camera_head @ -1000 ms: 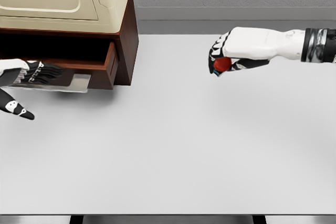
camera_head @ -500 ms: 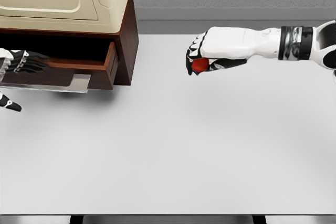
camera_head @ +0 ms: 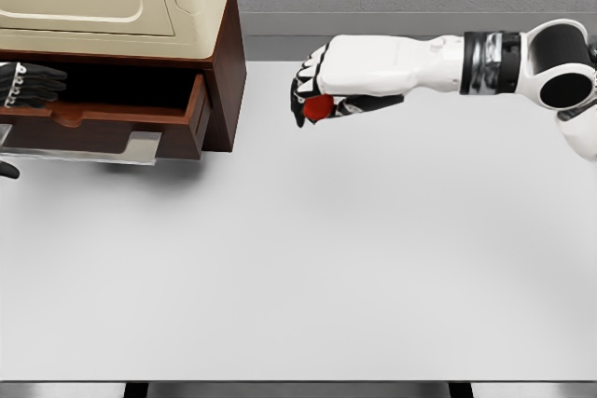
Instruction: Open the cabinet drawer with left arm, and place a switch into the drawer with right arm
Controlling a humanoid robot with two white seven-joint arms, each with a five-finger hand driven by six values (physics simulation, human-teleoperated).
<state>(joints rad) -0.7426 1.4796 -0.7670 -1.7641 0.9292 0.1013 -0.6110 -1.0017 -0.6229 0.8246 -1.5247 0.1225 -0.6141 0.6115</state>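
at about nine o'clock, right on the left edge, the left hand [camera_head: 26,84] shows only its dark fingers [camera_head: 42,81]. they lie loosely extended over the open drawer's back part, pointing toward three o'clock, holding nothing. a single dark fingertip of the same hand peeks in lower down at the edge, near eight o'clock.

the cabinet [camera_head: 140,16] fills the ten to eleven o'clock corner: a cream top with raised panel lines over a dark reddish-brown body. its drawer [camera_head: 121,123] stands pulled out toward the viewer, with a dark hollow behind the front board. a pale grey handle plate [camera_head: 135,148] hangs along the drawer's lower front edge. the drawer's right side wall angles back into the cabinet body.

the white table [camera_head: 298,267] spreads across the whole lower part, with a grey wall strip behind it at twelve o'clock.

just right of the cabinet, toward twelve o'clock from the centre, the right hand [camera_head: 322,90] hangs above the table, its white forearm reaching in from three o'clock. its fingers are closed around the switch [camera_head: 317,108], a small red object held under the palm, only partly visible between the dark fingertips. the switch is in the air, beside the cabinet's right wall but apart from it, and outside the drawer.
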